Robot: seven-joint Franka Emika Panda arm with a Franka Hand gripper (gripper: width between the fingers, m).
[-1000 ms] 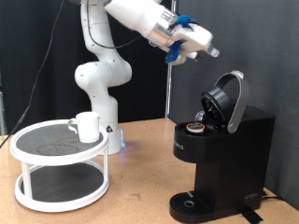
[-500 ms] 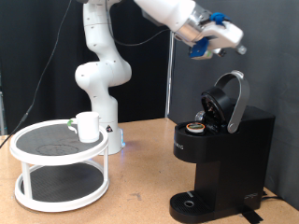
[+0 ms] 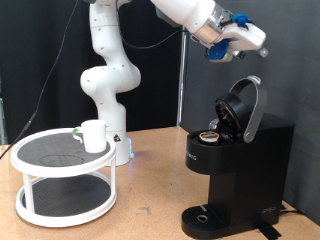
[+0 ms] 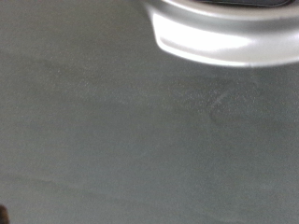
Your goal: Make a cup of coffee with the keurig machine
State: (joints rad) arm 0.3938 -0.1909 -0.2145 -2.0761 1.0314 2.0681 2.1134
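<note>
The black keurig machine [image 3: 240, 165] stands at the exterior view's right with its rounded lid [image 3: 245, 105] hinged up. A brown pod [image 3: 209, 134] sits in the open holder. The white cup [image 3: 94, 135] stands on the top shelf of a round white stand [image 3: 62, 178] at the left. My gripper [image 3: 252, 50] is high in the air above and a little to the right of the raised lid. Its fingers do not show clearly. In the wrist view, only a blurred silver curved edge [image 4: 224, 37] over a grey surface shows.
The robot's white base [image 3: 105, 90] stands behind the stand. A wooden table [image 3: 150, 210] carries everything. A dark curtain hangs behind. The machine's round drip base [image 3: 205, 218] has nothing on it.
My gripper has moved to the exterior view's right and slightly up, from left of the lid to above it. The cup, pod and machine have not moved.
</note>
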